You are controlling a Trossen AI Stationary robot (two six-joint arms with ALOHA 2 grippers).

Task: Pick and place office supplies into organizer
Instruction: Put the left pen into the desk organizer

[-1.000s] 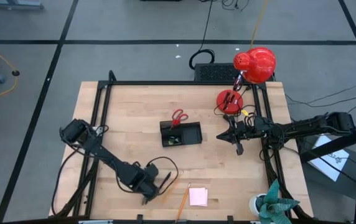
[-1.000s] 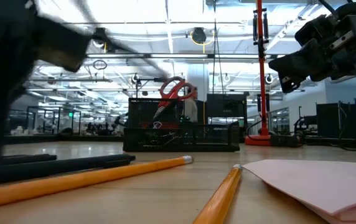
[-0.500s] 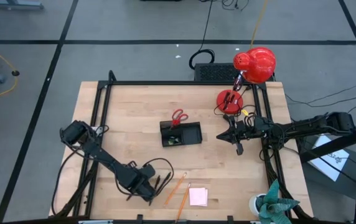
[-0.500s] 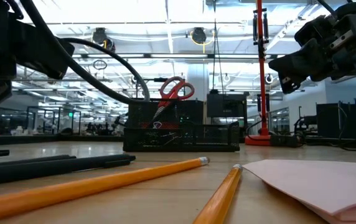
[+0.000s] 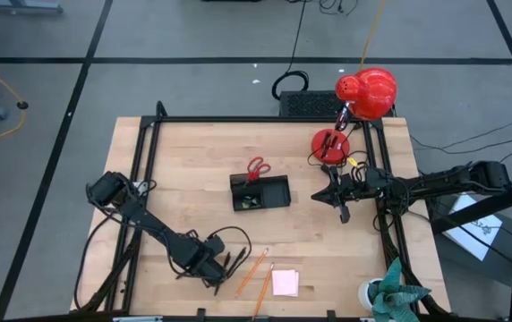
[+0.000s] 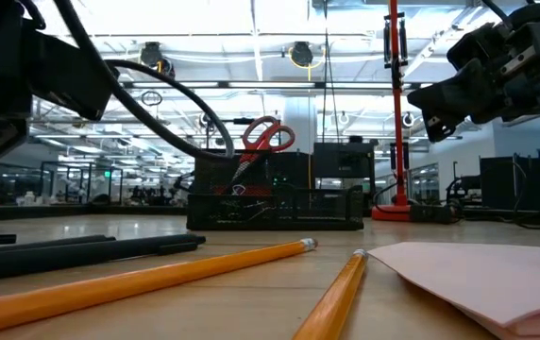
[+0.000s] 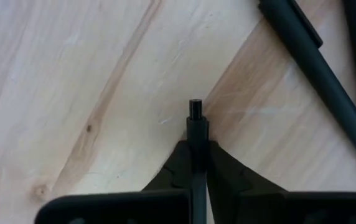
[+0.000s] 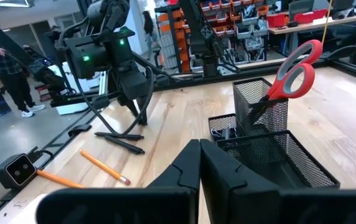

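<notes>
Two slim, matte-black jointed arms, built of tubular links and blocky joint housings, with loose black cables looping off the left one near its wrist. Left hand (image 5: 219,278): two dark, flat, tapering fingers (image 7: 224,174) with smooth plastic faces; right hand (image 5: 342,213): the same black wedge-shaped fingers (image 8: 218,165) on a broad dark base. A small green light glowing on the left arm's boxy wrist housing (image 8: 97,53).
</notes>
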